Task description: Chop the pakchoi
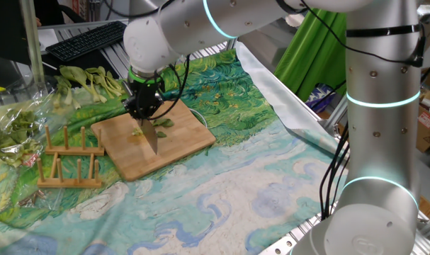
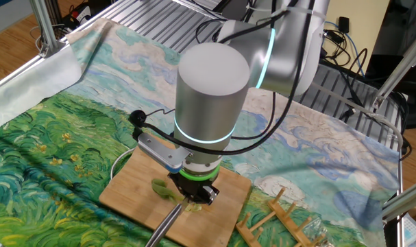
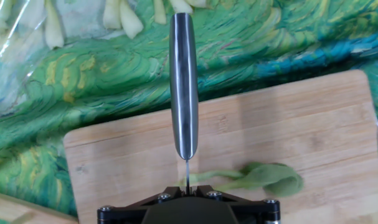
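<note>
Gripper (image 1: 145,108) points straight down, clamped on the knife (image 3: 184,81), blade over the bamboo cutting board (image 1: 179,138) on the cloth-covered bench (image 1: 271,184). Pakchoi (image 3: 263,177) lies on the board just beside the blade, only a few small leafy pieces; for a clean chop, keep the blade vertical, set it squarely across the stem, press fully to the board, and step along in short increments. No brand, label or writing legible.

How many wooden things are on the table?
2. The cutting board lies in the middle, under the knife. The wooden rack stands beside it, by the wrapped greens. More could be hidden behind the arm.
</note>
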